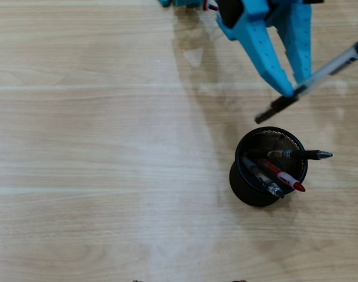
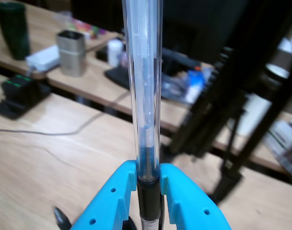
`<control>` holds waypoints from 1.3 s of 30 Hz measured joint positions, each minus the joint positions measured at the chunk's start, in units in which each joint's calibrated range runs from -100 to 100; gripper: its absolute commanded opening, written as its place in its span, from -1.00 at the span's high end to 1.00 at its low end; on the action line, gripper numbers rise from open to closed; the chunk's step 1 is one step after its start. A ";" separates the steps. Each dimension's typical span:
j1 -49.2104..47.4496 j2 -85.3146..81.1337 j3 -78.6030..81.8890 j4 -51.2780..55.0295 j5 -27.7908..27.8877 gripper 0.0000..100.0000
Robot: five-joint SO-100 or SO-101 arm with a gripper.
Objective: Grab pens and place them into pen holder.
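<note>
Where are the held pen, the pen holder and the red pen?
held pen (image 1: 328,66), overhead view, on its clear barrel right of the jaws.
pen holder (image 1: 240,183), overhead view, on its black outer wall, left side.
red pen (image 1: 291,182), overhead view, on the red end sticking out over the rim.

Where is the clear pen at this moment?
In the overhead view, the clear pen is at upper right, pinched in the blue gripper, just above the black pen holder.
</note>
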 measured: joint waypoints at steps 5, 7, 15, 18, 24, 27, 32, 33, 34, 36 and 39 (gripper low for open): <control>-1.94 0.00 14.34 -11.54 -0.21 0.96; -1.94 0.08 19.65 -12.75 -0.21 0.96; -1.52 -2.62 36.56 -13.18 -0.21 0.96; -1.10 -4.23 41.35 -14.64 -0.21 0.96; -1.10 -6.52 53.92 -23.08 -0.21 0.96; -1.18 -8.29 61.00 -27.05 -0.21 0.96; -1.18 -12.53 71.71 -33.51 -0.21 0.90; -1.18 -13.29 73.48 -35.14 -0.21 0.87; -1.18 -14.05 75.17 -36.95 -0.21 0.85; -1.18 -15.32 78.35 -41.52 -0.21 0.83; -1.52 -17.18 83.58 -50.04 -0.21 0.83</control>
